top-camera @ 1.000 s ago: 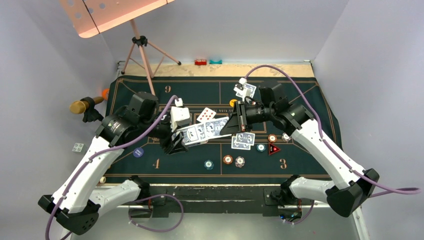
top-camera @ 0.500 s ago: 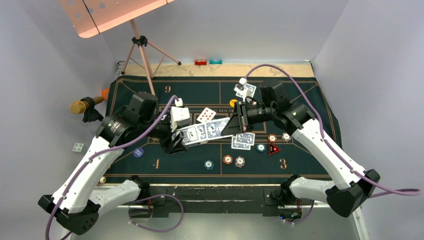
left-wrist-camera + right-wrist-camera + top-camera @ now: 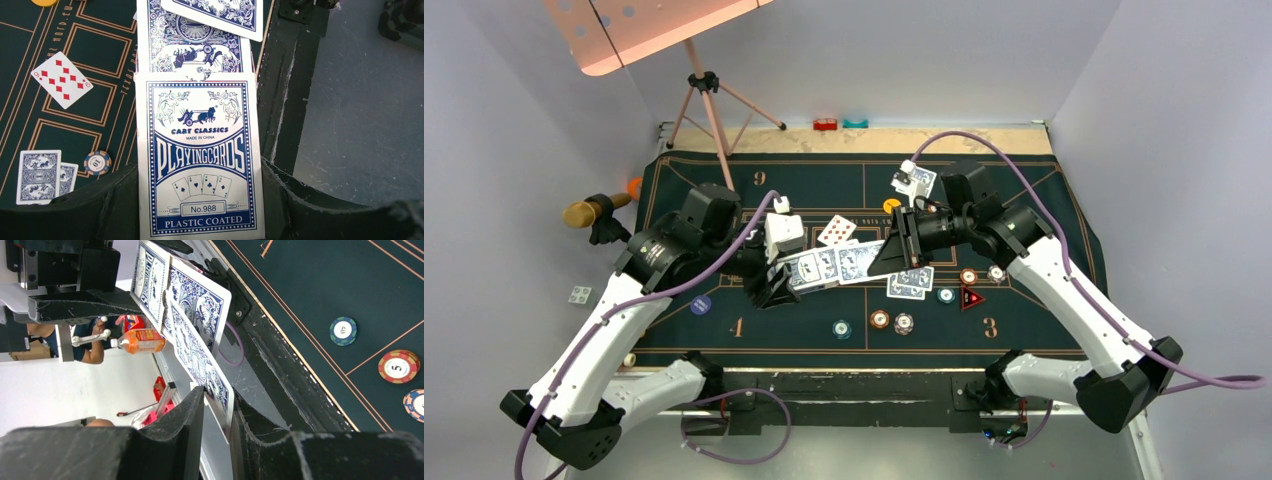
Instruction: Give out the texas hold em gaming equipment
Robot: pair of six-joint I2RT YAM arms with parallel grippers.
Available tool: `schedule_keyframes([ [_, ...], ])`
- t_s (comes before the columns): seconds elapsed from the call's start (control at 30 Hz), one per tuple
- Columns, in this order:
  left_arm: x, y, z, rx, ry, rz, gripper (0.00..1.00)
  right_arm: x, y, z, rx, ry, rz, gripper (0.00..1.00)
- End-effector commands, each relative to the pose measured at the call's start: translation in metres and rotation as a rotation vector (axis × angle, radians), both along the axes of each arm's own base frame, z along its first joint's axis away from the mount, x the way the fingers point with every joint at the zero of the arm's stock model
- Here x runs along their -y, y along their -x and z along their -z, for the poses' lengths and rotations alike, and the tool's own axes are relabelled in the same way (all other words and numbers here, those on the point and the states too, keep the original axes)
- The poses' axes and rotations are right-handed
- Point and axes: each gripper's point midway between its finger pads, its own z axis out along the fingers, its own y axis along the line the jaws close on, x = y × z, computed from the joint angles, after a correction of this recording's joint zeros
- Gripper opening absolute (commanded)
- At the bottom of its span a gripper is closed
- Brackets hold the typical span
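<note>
My left gripper [image 3: 771, 287] [image 3: 199, 170] is shut on a blue-and-white playing card box [image 3: 809, 268] [image 3: 200, 165], held above the mat's middle. One card [image 3: 195, 45] sticks half out of the box. A second card [image 3: 864, 260] [image 3: 200, 360] reaches from there into my right gripper [image 3: 894, 250] [image 3: 217, 395]; its jaws stand slightly apart and the card slants loosely across the gap. A face-up nine of diamonds [image 3: 836, 230] and face-down cards [image 3: 910, 282] lie on the felt. Striped chips [image 3: 880, 319], a red triangle marker [image 3: 971, 297], a blue disc [image 3: 700, 305] and a yellow disc [image 3: 890, 205] lie around.
The green felt mat [image 3: 1024, 190] covers the table. A tripod stand [image 3: 709, 100] rises at the back left, a microphone [image 3: 589, 212] juts in from the left. Small red [image 3: 825, 124] and teal [image 3: 855, 123] blocks sit on the far edge. More cards [image 3: 916, 180] lie behind my right wrist.
My right gripper has edged right, drawing the card further from the box, and its jaws have parted a little. The left arm and box have stayed put.
</note>
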Motion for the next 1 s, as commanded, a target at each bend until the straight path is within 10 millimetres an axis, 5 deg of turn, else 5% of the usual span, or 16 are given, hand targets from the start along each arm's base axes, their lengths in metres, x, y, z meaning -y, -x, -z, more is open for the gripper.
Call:
schedule_keyframes([
  [0.0, 0.005, -0.001, -0.02, 0.06, 0.061, 0.023, 0.0, 0.004, -0.002, -0.016, 0.067, -0.008, -0.002, 0.27],
  [0.63, 0.006, 0.0, -0.022, 0.054, 0.067, 0.021, 0.0, 0.009, 0.012, -0.029, 0.113, -0.051, -0.028, 0.27],
  [0.97, 0.006, -0.002, -0.022, 0.053, 0.068, 0.018, 0.0, 0.011, 0.015, -0.043, 0.129, -0.085, -0.009, 0.01],
])
